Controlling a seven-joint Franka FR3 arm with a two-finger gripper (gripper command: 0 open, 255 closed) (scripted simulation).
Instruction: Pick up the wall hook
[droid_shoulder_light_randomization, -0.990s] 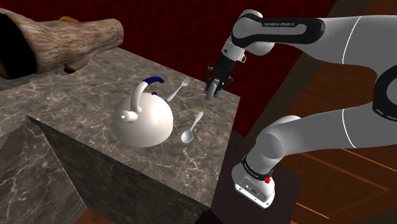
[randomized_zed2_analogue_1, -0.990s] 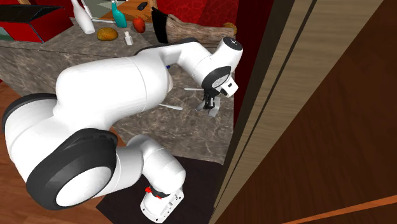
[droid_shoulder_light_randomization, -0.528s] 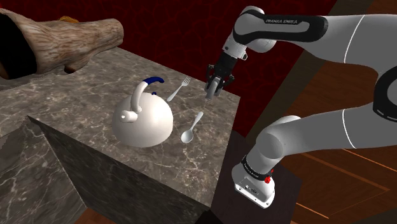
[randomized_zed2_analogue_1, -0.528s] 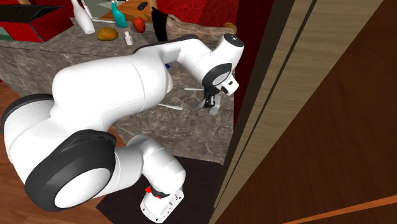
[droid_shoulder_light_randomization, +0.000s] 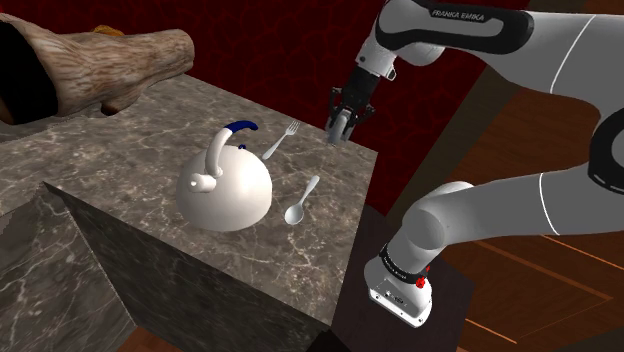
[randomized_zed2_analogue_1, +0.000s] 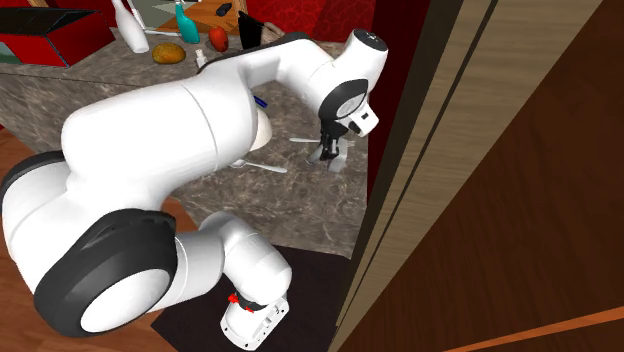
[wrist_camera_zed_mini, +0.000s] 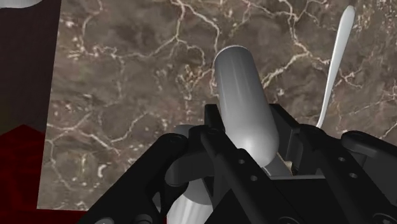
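Fingers (wrist_camera_zed_mini: 167, 168): clamped on the grey wall hook, one black finger on either side.
Wall hook (wrist_camera_zed_mini: 245, 108): in that grip, over the desk's corner nearest the arm. I can't tell if it clears the top.
Desk (droid_shoulder_light_randomization: 140, 120): dark veined marble.
Nearby: white kettle (droid_shoulder_light_randomization: 225, 190), spoon (droid_shoulder_light_randomization: 300, 200), fork (droid_shoulder_light_randomization: 283, 138), all apart from the hook.

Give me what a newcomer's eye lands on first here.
The white arm looms across the left and middle of the second exterior view. In the shoulder view, its black hand is clasped on a grey wall hook over the far right corner of the marble counter. Mid-counter sits a round white kettle, with a spoon and a fork to its right.
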